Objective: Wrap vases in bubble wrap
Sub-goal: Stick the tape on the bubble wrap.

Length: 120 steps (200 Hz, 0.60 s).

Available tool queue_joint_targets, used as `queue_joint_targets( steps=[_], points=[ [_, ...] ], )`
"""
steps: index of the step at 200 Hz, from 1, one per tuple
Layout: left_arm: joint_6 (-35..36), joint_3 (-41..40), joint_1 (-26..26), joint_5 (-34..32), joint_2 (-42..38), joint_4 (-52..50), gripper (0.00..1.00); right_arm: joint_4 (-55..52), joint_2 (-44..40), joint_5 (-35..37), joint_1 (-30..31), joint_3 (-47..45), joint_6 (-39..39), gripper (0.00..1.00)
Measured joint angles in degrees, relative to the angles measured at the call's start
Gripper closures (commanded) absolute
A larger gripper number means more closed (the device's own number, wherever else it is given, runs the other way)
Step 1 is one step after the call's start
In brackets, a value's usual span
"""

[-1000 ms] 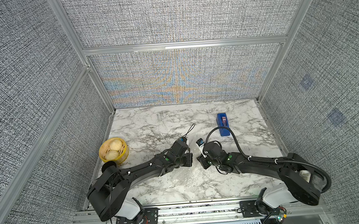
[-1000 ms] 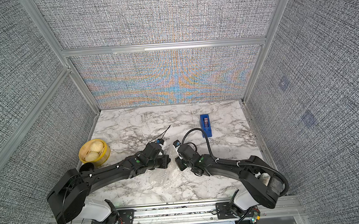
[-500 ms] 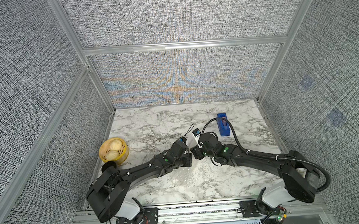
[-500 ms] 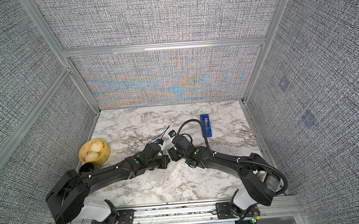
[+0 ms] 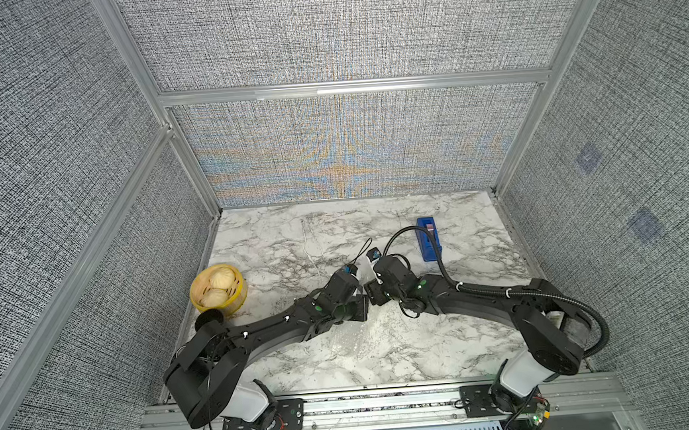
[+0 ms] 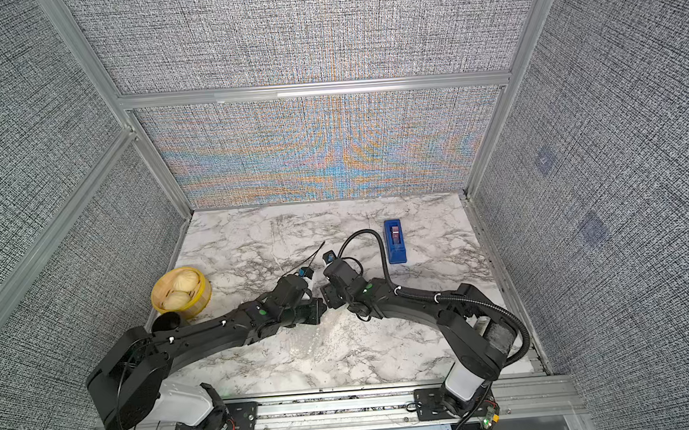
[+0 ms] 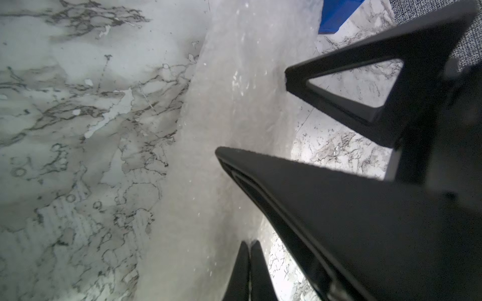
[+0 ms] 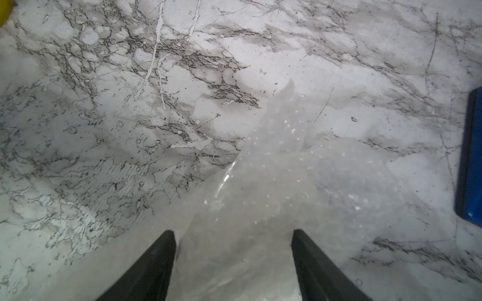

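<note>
Starting nearest my bases. A flat spread of the bubble wrap point(image 5: 354, 342) glints on the table point(image 5: 286, 236), on the base side of the blue block point(image 5: 428, 239) and well apart from it.

Jaws. Next out, my two wrists meet nose to nose between that spread and the blue block, offset from the block toward the yellow basket point(image 5: 217, 291). My left gripper point(image 7: 249, 246) is fully closed, its two fingers pressed flat together, low against the film. Whether a fold is caught between them I cannot tell. My right gripper point(image 8: 232, 232) stands wide apart, its fingers reaching over the bunched film from the side, clamping nothing.

Governing relation. At the jaws the wrap is gathered into a long, whitish roll. Its long axis runs away from my bases, past my left fingertips and across in front of my right fingers. Its far tip lies apart from the blue block, off to one side of it. The roll thus lies under the right fingertips and crosswise to the right jaws. The left jaws sit at its flank, just beside the right fingers. Both arms are at the roll; I judge the right one better placed to close on it.

Vase. I cannot make it out in any view. It may lie inside the roll, which looks thick and cloudy; that is a judgement only.

Farthest. Past the blue block, marble runs on to the back wall.
</note>
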Motion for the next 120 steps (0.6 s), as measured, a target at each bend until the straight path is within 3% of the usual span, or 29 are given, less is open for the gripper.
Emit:
queue_joint_targets(
  steps=[78, 120],
  points=[
    [-0.44, -0.22, -0.07, -0.02, 0.2, 0.48, 1.0, 0.0, 4.11, 2.27, 0.37, 1.55, 0.87, 0.23],
    [-0.85, -0.31, -0.2, 0.48, -0.24, 0.55, 1.0, -2.58, -2.45, 2.84, 0.15, 0.39, -0.33, 0.23]
  ],
)
